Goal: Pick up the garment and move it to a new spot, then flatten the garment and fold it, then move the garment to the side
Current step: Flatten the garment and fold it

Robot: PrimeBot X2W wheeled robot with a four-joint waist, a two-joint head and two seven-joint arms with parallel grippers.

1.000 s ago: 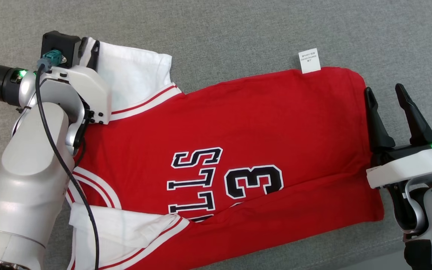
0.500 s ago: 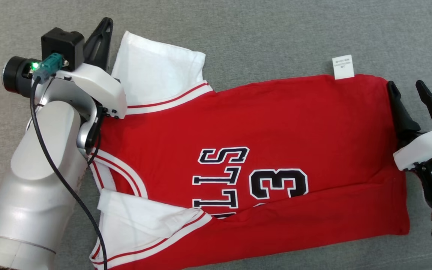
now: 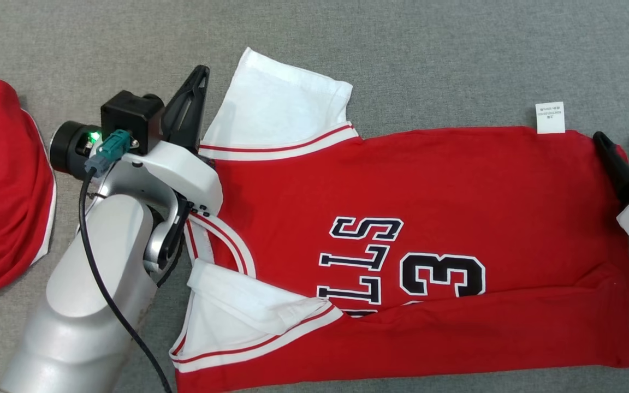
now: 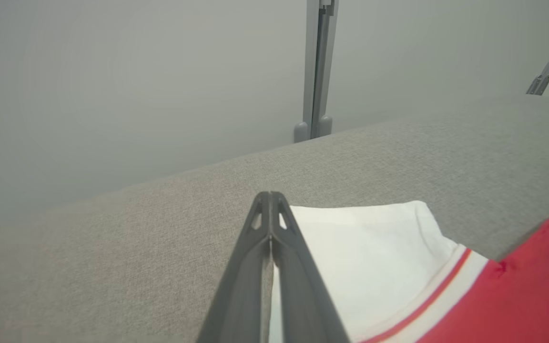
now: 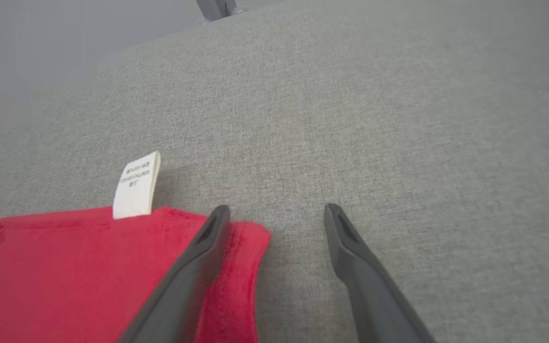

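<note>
Far left: a second red cloth (image 3: 3, 185) is seen heaped on the grey desk (image 3: 402, 43).
Left tool (image 3: 200, 76): fingers pressed together, nothing pinched, just beside the white sleeve (image 3: 287, 109).
Jersey (image 3: 429, 185): laid flat mid-desk, lower edge folded over.
Tag (image 3: 550, 117): poking out past the far edge.
Right tool (image 3: 618, 141): spread wide, one finger over the hem corner.

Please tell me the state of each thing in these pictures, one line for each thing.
red jersey: spread flat on the grey surface, near side folded over
care label: sticking out past the far edge
second red garment: crumpled, lying apart at the left
left pincer: shut, beside the white sleeve
right pincer: open, one finger above the jersey's corner
</note>
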